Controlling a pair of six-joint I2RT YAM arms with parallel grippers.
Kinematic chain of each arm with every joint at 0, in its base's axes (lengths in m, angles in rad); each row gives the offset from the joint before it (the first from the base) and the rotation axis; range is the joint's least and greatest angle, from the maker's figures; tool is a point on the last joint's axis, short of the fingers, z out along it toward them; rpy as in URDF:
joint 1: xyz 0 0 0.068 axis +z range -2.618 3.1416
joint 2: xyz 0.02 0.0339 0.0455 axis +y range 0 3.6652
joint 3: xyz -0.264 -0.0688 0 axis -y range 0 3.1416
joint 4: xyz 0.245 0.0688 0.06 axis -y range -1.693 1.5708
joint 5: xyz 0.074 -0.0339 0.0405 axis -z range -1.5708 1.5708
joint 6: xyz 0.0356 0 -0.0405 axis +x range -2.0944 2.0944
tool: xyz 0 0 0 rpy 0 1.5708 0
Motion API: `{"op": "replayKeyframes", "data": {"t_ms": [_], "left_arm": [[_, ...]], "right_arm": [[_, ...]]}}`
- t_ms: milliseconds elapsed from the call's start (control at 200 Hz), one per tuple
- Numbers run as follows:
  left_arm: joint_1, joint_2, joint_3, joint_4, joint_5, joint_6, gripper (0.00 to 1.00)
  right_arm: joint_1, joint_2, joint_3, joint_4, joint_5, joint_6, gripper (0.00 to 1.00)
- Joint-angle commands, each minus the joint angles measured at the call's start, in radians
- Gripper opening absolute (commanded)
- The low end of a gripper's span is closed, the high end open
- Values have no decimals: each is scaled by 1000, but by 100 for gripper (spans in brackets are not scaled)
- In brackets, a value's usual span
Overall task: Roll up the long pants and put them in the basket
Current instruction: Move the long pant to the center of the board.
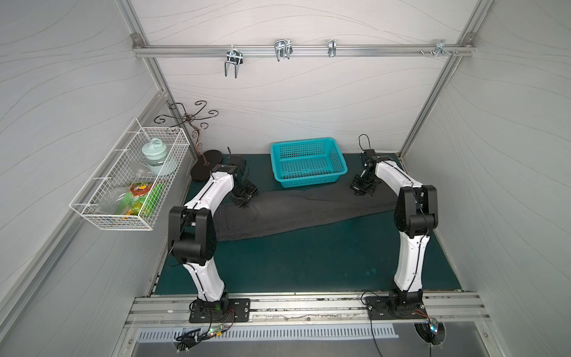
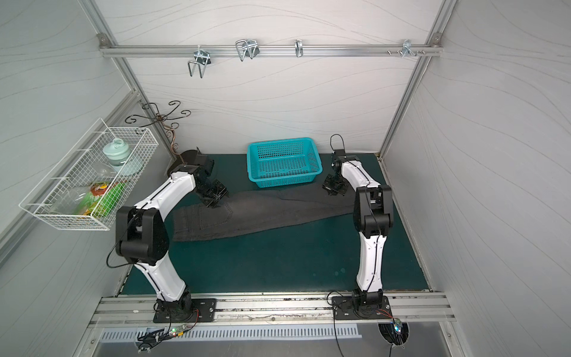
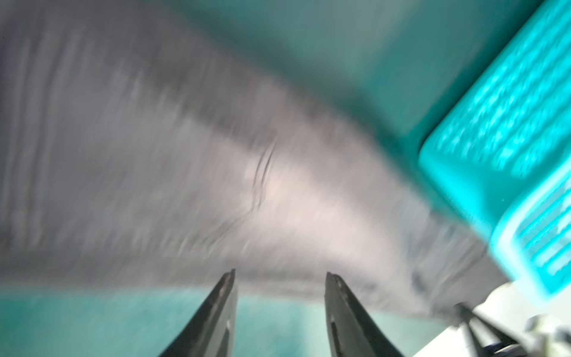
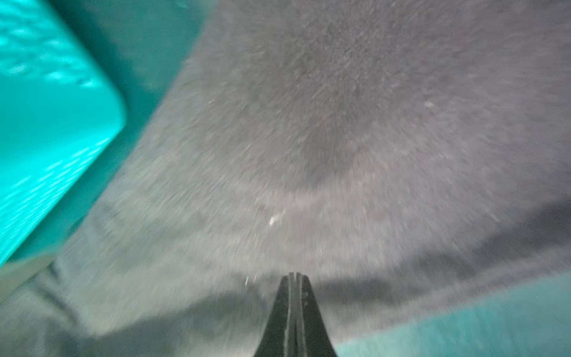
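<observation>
Top views show us a dark green mat (image 1: 309, 262) covering the table, boxed in by pale grey panels with a faint wavy grain. An aluminium rail (image 1: 309, 48) with metal hooks runs across the back panel. A white wire basket (image 1: 114, 222) holding packets and a mint-green jar hangs on the left panel, with a dark scrolled metal stand (image 1: 197, 145) behind it. A teal basket (image 1: 312, 182) sits at the back of the mat. Just in front of it lie the long pants (image 1: 293, 210), flat on the mat. Their long axis runs across the table from side to side. The waist end, with its pocket and seams, is at our left and nearer to us, partly hidden behind the left arm. The legs lie together as one band stretching to the right and slanting towards the back. We cannot tell whether the far edge touches the teal basket. Our left gripper (image 3: 279, 273) hangs over the pocket area with its fingers parted and nothing between them. Our right gripper (image 4: 295, 275) is over the leg end with its fingers pressed together, and we see no cloth pinched in them. Both wrist views are blurred.
</observation>
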Motion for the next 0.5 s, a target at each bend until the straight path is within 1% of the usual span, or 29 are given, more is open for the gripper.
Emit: {"op": "replayKeyframes", "data": {"t_ms": [0,40,85,165,285,495], "left_arm": [[-2,-88,-133,-39,-52,-18,51],[-2,-116,-181,-33,-62,-38,53],[-3,-138,-226,-23,-65,-58,55],[-4,-168,-294,10,-66,-100,56],[-6,-186,-353,68,-86,-149,47],[-11,-137,-336,96,-106,-163,44]], "right_arm": [[3,-90,-49,-15,-4,-53,0],[1,-106,-72,-7,-2,-59,0],[-4,-122,-97,7,1,-64,8],[-20,-137,-127,27,-11,-67,14],[-36,-130,-111,18,-36,-82,14],[-35,-116,-77,-5,-47,-106,13]]}}
